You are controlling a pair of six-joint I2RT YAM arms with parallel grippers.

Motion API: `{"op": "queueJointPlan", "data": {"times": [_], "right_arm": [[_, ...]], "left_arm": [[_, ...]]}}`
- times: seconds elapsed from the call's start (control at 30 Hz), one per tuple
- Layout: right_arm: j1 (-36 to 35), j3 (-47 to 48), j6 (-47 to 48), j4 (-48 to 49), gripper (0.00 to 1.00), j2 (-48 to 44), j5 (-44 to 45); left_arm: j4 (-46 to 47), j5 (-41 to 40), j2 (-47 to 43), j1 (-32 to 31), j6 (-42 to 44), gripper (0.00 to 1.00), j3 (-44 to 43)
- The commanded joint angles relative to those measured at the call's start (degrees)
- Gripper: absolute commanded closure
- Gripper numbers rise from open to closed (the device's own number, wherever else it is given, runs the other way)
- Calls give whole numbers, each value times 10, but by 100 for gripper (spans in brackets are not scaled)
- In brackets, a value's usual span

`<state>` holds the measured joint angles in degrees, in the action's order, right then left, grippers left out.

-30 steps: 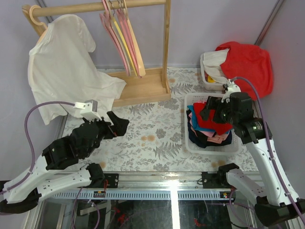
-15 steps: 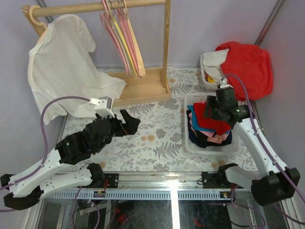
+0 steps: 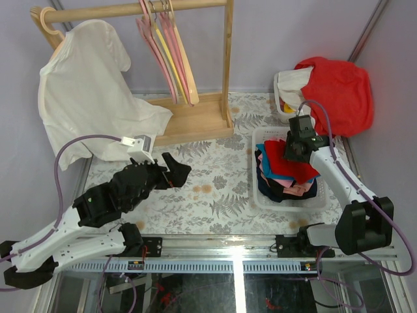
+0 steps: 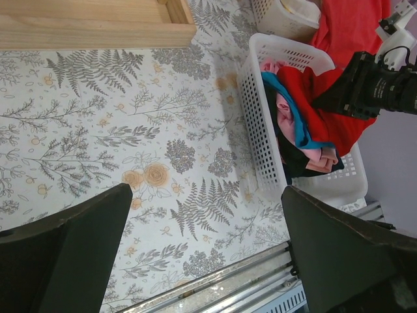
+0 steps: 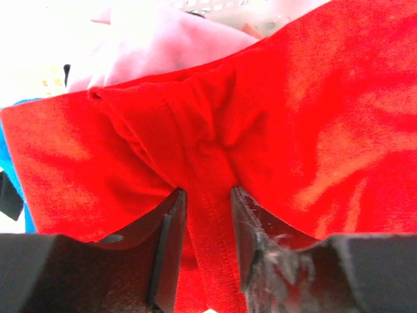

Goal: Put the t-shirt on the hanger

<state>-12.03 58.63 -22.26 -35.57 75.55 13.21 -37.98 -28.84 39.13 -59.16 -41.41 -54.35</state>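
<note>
We are looking at the very start of the job: nothing is on the hanger (image 3: 49, 27) from this task yet. It is hanging from the rail at the upper left of the top view, with a white t-shirt (image 3: 85, 98) draped over it. The t-shirt (image 3: 298, 171) is lying on top of the pile in the white basket (image 3: 258, 138) at the right of the frame, well apart from the rail.

The right end effector (image 5: 205, 203) is pressing into it, its fingers drawn close with a ridge of red cloth pinched between them, so we are judging it as grasping the t-shirt. The left end effector (image 4: 203, 195) is hovering released over the table (image 3: 215, 177), holding nothing.

Lifting, carrying across and dressing are all left to do. The t-shirt is looking bright red, soft and crumpled, with a stitched seam running between the fingers.
</note>
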Motion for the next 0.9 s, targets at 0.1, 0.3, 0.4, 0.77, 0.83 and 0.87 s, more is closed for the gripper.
{"op": "queueJointPlan", "data": {"times": [0.1, 0.3, 0.4, 0.77, 0.83, 0.87], "right_arm": [[12, 18, 13, 12, 83, 1, 50], [12, 52, 14, -9, 100, -55, 2], [12, 72, 16, 2, 100, -124, -79], [10, 214, -41, 20, 100, -165, -518], [10, 228, -61, 38, 100, -166, -575], [9, 233, -71, 48, 100, -167, -599]], "left_arm": [[25, 4, -16, -1, -3, 0, 7], [20, 7, -18, -1, -2, 0, 4], [26, 15, -8, 0, 5, 0, -3], [105, 53, 10, -1, 28, 0, 2], [129, 63, 14, -1, 35, 0, 4], [141, 68, 17, -1, 39, 0, 4]]}}
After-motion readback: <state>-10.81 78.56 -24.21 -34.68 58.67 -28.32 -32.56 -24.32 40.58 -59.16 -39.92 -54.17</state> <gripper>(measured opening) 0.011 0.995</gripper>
